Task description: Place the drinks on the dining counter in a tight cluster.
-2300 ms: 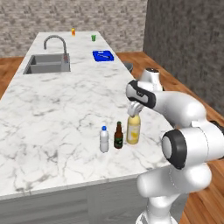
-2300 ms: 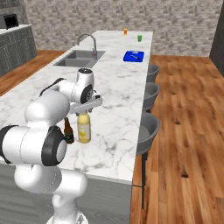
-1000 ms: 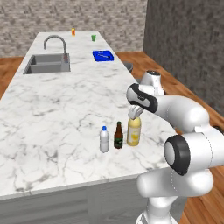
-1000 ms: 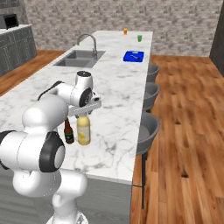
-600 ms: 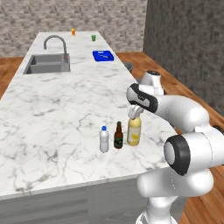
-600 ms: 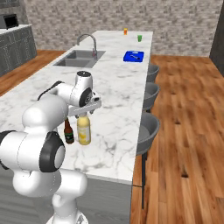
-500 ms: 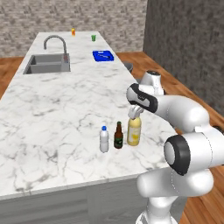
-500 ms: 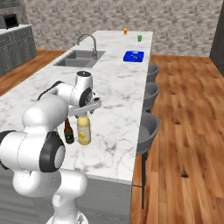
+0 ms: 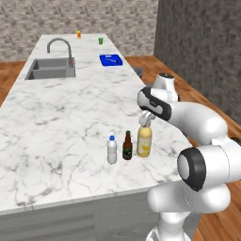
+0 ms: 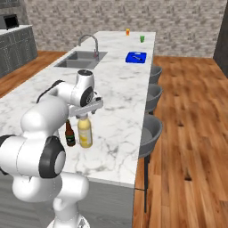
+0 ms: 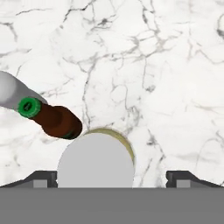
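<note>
On the left of the table (image 9: 56,122), towards its far end, sat the sink (image 9: 49,69) with its curved tap (image 9: 60,48). Nearer the front edge three drinks stood upright in a short row. The water bottle (image 9: 111,150) with the blue cap was leftmost. Just beside it on the right stood the beer bottle (image 9: 127,146), and close against that the juice bottle (image 9: 144,142) with its pale cap. In the right base view the beer bottle (image 10: 69,134) and juice bottle (image 10: 84,131) stood side by side, partly behind the arm.

The gripper (image 9: 146,117) hung directly above the juice bottle's cap. Its jaws were spread wide: in the hand view the two tips (image 11: 43,177) stood on either side of the pale cap (image 11: 96,159), the left one right against its edge and only the right one clear of it, holding nothing. That view also showed the beer bottle (image 11: 56,121) with its green top just left of the cap, and the water bottle (image 11: 11,89) beyond it.

Farther right and towards the back, a blue tray (image 9: 110,60) lay on the table. At the far end stood an orange cup (image 9: 78,34) and a green cup (image 9: 100,40), a little apart. Stools (image 10: 150,129) lined the table's right side over the wooden floor (image 10: 191,133).
</note>
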